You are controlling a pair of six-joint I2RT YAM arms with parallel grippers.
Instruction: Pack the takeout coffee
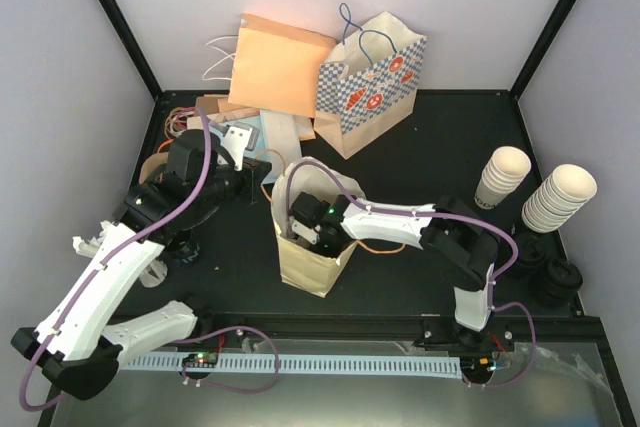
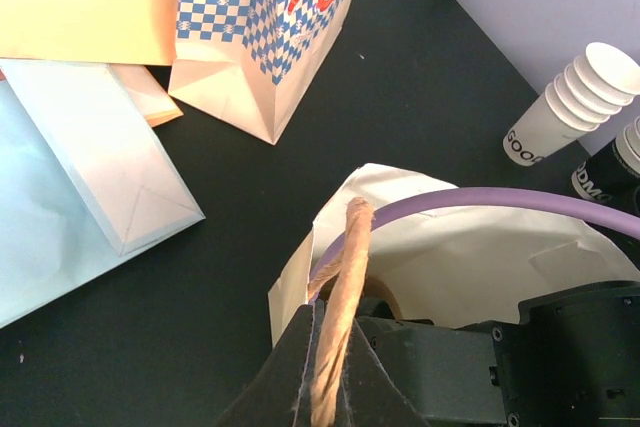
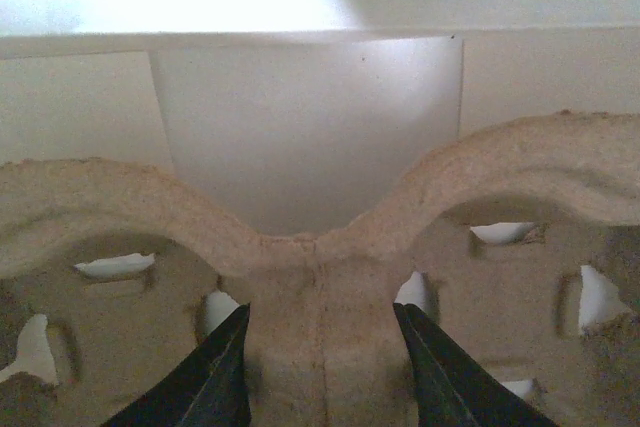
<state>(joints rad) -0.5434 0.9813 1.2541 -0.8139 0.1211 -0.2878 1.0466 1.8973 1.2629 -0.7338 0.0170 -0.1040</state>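
Left gripper (image 2: 330, 372): clamped on twisted paper handle (image 2: 345, 277) of cream paper bag (image 1: 305, 269).
Right gripper (image 3: 320, 372): inside bag, jaws narrow, pinching centre ridge of brown moulded-pulp cup carrier (image 3: 130, 217).
Takeout coffee: position cannot be told.

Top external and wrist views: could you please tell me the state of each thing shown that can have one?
Kraft bag: upright, mouth open.
Left gripper: shut on bag handle.
Right gripper: inside the kraft bag, part open, pinching pulp carrier.
Checked bag: standing.
Cup stacks: nested, lidless.
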